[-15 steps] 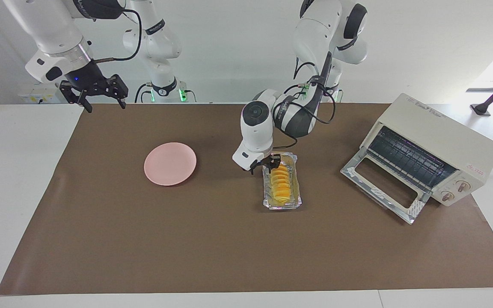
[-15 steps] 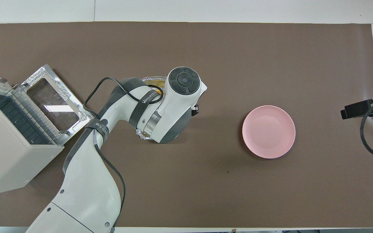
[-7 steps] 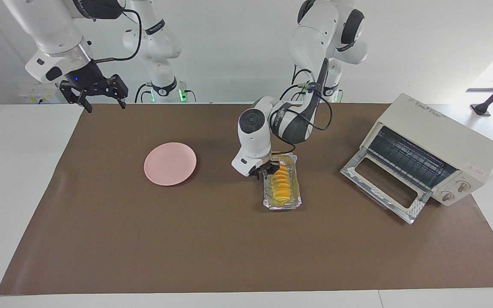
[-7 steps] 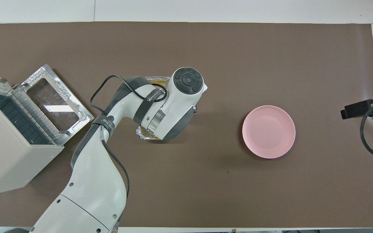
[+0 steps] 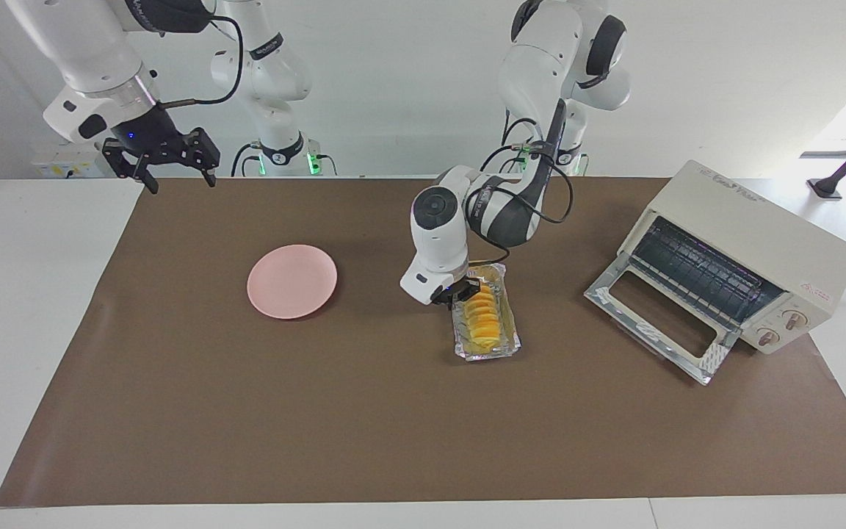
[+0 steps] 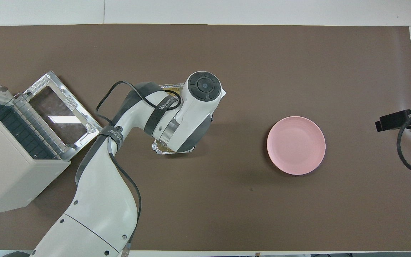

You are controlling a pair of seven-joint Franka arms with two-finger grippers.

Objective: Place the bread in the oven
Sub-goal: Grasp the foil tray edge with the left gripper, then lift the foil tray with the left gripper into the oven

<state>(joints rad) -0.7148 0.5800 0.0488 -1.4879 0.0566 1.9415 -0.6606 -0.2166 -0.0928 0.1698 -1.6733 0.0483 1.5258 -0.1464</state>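
A: Where is the bread [image 5: 483, 316] lying?

B: We are seeing a ridged golden-yellow loaf lying in a crinkled foil tray [image 5: 487, 351] near the middle of the brown mat [image 5: 320, 411]. The tray is sitting between the pink plate [image 5: 292, 281] and the oven [image 5: 731, 268], which is standing toward the left arm's end of the table with its glass door [image 5: 659, 325] lying open and flat.

A: And the fingers?

B: The left gripper [image 5: 461, 292] is reaching down at the long side of the tray nearer to the plate. Its fingers are pressed together. They are meeting at the loaf's long side and the tray's rim, though we cannot tell whether they are pinching the loaf, the rim, or neither. In the overhead view the arm is covering nearly all of the tray.

A: The other arm?

B: The right gripper [image 5: 173, 167] is waiting, hanging over the mat's side edge by its own base, fingers spread wide and holding nothing.
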